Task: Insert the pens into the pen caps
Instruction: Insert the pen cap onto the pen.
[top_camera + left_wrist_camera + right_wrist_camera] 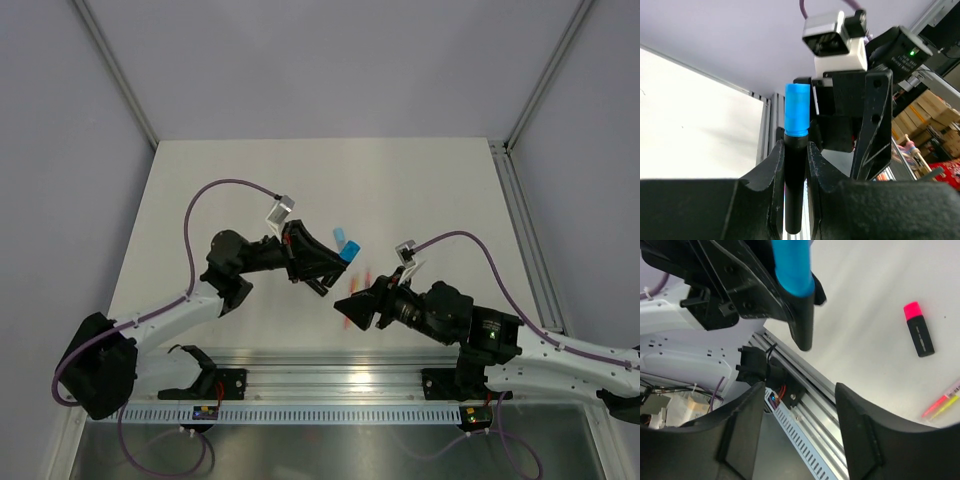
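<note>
Blue-capped black marker [794, 200] pinched in the left tool [795, 148], right tool [800, 388] spread empty near it; a slack pinch could drop it onto the bench [880, 280].

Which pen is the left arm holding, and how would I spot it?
Look over the white table to the left arm, whose end effector hangs above the middle. Pinched between its fingers is a short marker with a black body and a bright blue top. The black marker lying flat on the table has a pink end instead.
</note>
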